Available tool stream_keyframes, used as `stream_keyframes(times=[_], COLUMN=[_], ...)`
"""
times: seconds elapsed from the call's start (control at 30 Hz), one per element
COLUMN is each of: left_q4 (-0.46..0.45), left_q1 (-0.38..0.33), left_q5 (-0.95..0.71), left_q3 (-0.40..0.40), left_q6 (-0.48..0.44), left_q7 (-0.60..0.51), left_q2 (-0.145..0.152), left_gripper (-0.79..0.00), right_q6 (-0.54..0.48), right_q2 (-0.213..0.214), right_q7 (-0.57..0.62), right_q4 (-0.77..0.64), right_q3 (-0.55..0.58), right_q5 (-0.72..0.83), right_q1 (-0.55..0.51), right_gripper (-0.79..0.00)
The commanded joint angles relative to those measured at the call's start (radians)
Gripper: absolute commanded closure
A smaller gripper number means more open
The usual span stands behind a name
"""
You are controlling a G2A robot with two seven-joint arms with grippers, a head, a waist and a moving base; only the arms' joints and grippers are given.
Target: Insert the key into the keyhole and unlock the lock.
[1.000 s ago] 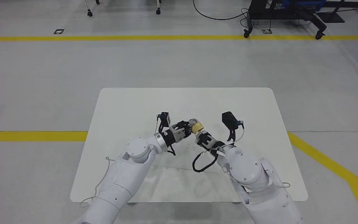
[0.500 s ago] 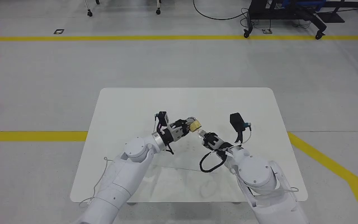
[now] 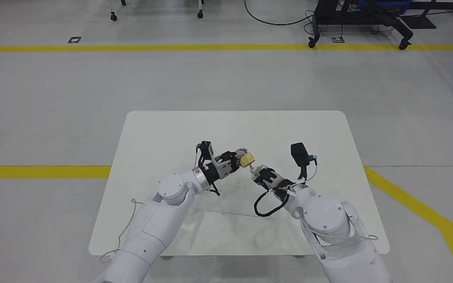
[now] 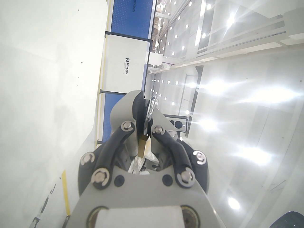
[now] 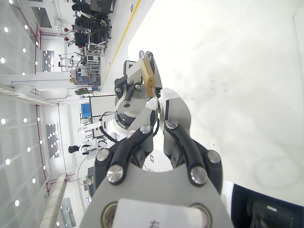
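The fingers of the left gripper (image 3: 238,158) are clamped on the lock (image 5: 147,77), in the air above the middle of the tabletop (image 3: 163,141), and those of the right gripper (image 3: 259,172) are closed on the key (image 5: 158,107). I think the key should go gently and straight along the lock's long axis. This axis runs toward the right gripper, shackle (image 5: 141,53) away and keyhole end (image 5: 150,93) facing the key, whose tip is at that end; whether it is inside, I cannot tell.
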Motion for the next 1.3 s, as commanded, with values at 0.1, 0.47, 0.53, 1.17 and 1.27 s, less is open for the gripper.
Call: stream_keyframes(times=[0.1,0.47,0.53,1.17,1.27], left_q4=[0.002,0.01,0.01,-0.073,-0.077], left_q1=[-0.002,-0.007,-0.004,0.049,0.053], left_q5=[-0.002,-0.019,-0.038,-0.002,-0.007], left_q3=[0.001,-0.006,-0.019,-0.018,-0.02], left_q6=[0.006,0.003,-0.001,-0.023,-0.026], left_q7=[-0.014,-0.028,-0.02,0.05,0.048], left_q2=[0.0,0.0,0.001,0.004,0.005], left_gripper=[0.0,0.0,0.0,0.0,0.0], right_q6=[-0.002,-0.004,-0.004,-0.133,-0.148], right_q2=[0.0,-0.003,-0.003,-0.017,-0.018], right_q7=[-0.001,-0.021,-0.02,0.024,0.038], right_q4=[0.01,0.035,0.033,0.123,0.136], right_q3=[0.008,0.013,0.019,0.118,0.118], right_q5=[0.009,0.045,0.054,0.413,0.45], right_q1=[0.007,0.022,0.019,-0.003,0.0], right_gripper=[0.0,-0.785,-0.785,0.0,0.0])
